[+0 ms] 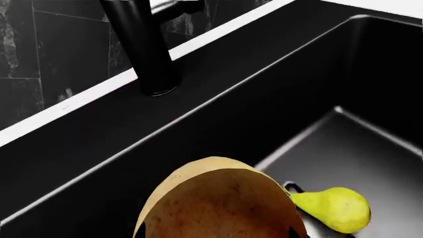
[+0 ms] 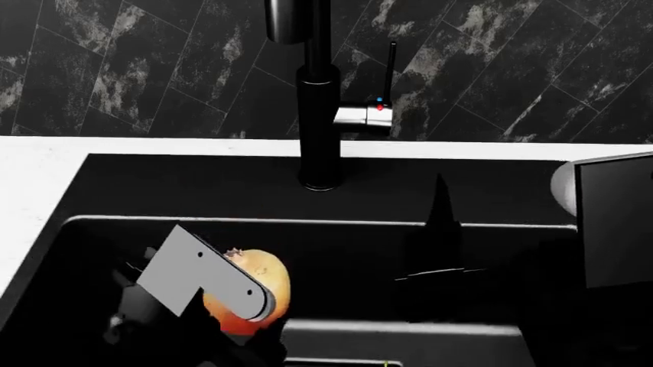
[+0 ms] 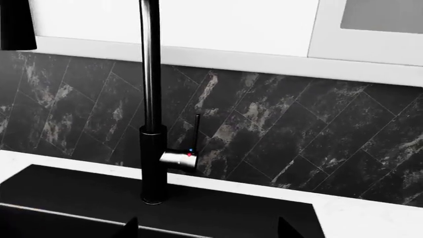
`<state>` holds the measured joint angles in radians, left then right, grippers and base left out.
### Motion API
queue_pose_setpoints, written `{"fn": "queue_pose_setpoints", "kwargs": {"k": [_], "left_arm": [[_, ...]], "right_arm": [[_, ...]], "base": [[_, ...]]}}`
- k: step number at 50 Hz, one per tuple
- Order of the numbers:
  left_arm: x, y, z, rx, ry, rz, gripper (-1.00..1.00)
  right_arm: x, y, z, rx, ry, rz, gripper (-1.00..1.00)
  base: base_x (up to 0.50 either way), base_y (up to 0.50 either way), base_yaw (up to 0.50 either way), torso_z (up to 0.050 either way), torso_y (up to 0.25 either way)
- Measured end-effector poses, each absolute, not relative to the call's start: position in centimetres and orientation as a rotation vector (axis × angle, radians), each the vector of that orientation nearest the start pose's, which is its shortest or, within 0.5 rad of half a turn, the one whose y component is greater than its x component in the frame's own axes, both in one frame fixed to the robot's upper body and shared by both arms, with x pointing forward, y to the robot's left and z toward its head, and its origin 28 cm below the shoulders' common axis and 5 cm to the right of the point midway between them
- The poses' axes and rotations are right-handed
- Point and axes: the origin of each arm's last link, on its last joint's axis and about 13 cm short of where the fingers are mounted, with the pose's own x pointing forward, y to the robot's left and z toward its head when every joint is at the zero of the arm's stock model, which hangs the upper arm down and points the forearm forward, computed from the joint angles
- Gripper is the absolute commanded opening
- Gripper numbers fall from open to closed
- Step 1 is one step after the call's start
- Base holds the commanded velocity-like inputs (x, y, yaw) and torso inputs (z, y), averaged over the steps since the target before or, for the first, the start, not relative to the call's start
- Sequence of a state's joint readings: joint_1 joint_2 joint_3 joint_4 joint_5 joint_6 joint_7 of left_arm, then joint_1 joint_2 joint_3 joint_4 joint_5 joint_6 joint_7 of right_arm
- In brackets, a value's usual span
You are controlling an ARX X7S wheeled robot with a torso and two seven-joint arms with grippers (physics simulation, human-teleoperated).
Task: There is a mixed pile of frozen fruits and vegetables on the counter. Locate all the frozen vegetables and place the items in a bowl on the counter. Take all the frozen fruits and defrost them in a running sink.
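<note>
black sink (image 2: pixel 102 229) fills my view. my left gripper (image 2: pixel 219 294) has its jaws grasping an orange-brown fruit (image 1: pixel 221 206) over the basin; yellow pear (image 1: pixel 334 208) lies on its floor, faucet (image 2: pixel 316 99) behind. right jaws: cannot tell.

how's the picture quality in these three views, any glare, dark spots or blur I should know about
Left wrist view: the orange-tan fruit fills the near frame, cropped and soft; the yellow pear stands out brightly in the matte-black sink. Head view: the basin is nearly black, so the right gripper is hard to read. Right wrist view: sharp, evenly lit, soft sheen on the faucet.
</note>
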<state>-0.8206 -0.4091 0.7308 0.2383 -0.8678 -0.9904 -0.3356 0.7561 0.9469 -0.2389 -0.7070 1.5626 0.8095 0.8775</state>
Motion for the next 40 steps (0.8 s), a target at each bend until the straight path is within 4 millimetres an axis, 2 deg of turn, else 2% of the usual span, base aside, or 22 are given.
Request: {"fn": "queue_pose_setpoints", "kwargs": {"k": [31, 40], "left_arm": [[29.1, 17.8, 9.4, 0.354, 0.53, -0.463, -1.0], [29.3, 18.0, 8.4, 0.359, 0.567, -0.458, -1.0]], "right_arm": [[19.1, -14.3, 24.3, -0.071, 0.056, 0.141, 1.0], [19.0, -14.4, 24.3, -0.072, 0.056, 0.141, 1.0]], "base": [[0.0, 0.0, 0.0, 0.0, 0.0], [0.0, 0.0, 0.0, 0.0, 0.001]]}}
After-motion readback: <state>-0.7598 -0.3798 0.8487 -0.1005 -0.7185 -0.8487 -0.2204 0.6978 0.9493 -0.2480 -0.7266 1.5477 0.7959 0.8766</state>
